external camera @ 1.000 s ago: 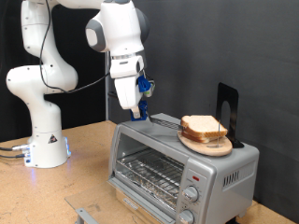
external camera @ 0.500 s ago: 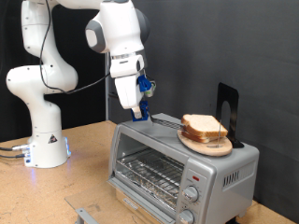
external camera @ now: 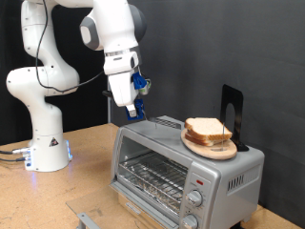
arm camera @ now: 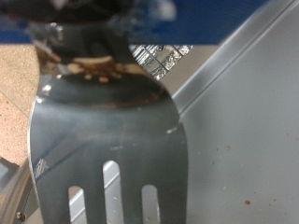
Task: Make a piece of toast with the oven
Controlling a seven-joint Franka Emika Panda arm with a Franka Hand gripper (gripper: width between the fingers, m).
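The arm (external camera: 57, 67) stands at the exterior view's left and reaches over the wooden table (external camera: 91, 172). The oven (external camera: 186, 172) sits at that view's right, its door open before the wire rack (external camera: 152, 176), knobs (external camera: 195, 196) down its right front. On its top lies a round wooden board (external camera: 212, 148) carrying the bread (external camera: 208, 130), a stack of two slices. A black stand (external camera: 232, 116) rises behind it.

The gripper (external camera: 130, 107) hangs above the oven's near-left top corner, well apart from the bread. The exterior view shows a slotted metal blade reaching from it over the oven top. The wrist view also reveals what it is: a slotted steel spatula (arm camera: 107, 131), clamped at its handle end between the fingers, its blade shiny and filling most of the picture, with the oven's grey top and edge beyond. No bread shows there.
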